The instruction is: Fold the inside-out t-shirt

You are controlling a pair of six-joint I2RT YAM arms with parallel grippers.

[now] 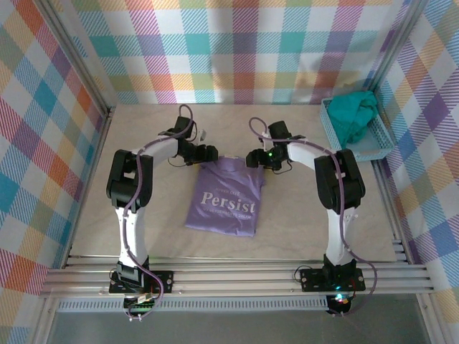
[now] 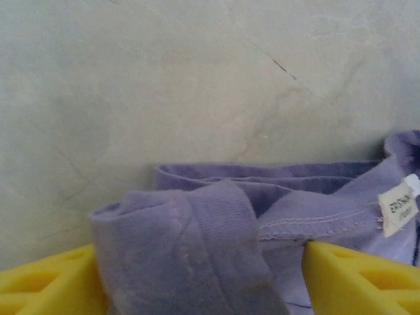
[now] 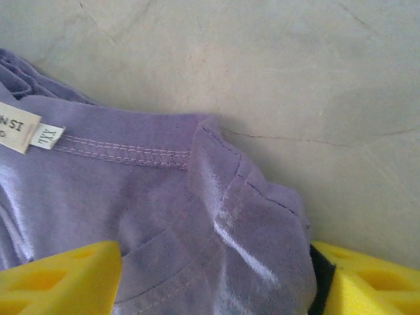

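Note:
The inside-out t-shirt (image 1: 226, 201) lies folded into a narrow lavender rectangle mid-table, with white "Persist" lettering facing up. My left gripper (image 1: 208, 153) is at its far left corner and my right gripper (image 1: 252, 158) at its far right corner. In the left wrist view the left gripper (image 2: 197, 262) is open, its yellow fingers either side of a rolled hump of the t-shirt (image 2: 190, 249), with a white label (image 2: 397, 213) at the right. The right gripper (image 3: 216, 262) is open too, straddling a bunched corner of the t-shirt (image 3: 197, 216) near the label (image 3: 16, 126).
A light blue basket (image 1: 380, 147) stands at the back right against the wall, holding a teal-green garment (image 1: 355, 115). Checked walls close in the table on three sides. Bare beige tabletop (image 1: 150, 229) surrounds the shirt.

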